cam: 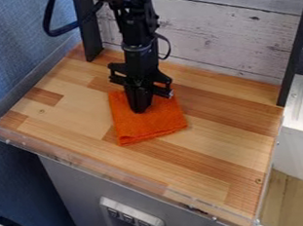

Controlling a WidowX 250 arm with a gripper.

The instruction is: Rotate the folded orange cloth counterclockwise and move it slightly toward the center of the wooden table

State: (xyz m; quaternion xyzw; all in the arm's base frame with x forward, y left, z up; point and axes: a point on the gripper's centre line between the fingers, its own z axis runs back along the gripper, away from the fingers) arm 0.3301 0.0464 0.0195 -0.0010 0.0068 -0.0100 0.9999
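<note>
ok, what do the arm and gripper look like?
Arm: black, slim, jointed. Thick black cable loops at upper left; thinner black wire curls by the wrist. Gripper: black, angular, brackets flaring at its top, small silvery bit on one side.

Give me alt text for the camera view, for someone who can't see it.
A black robot arm's pincer hangs down onto a folded orange cloth lying on a striped light-and-dark wooden tabletop. Behind stands a whitewashed wooden plank wall, with a textured blue surface at left and a clear plastic rim along the table's front edge.
</note>
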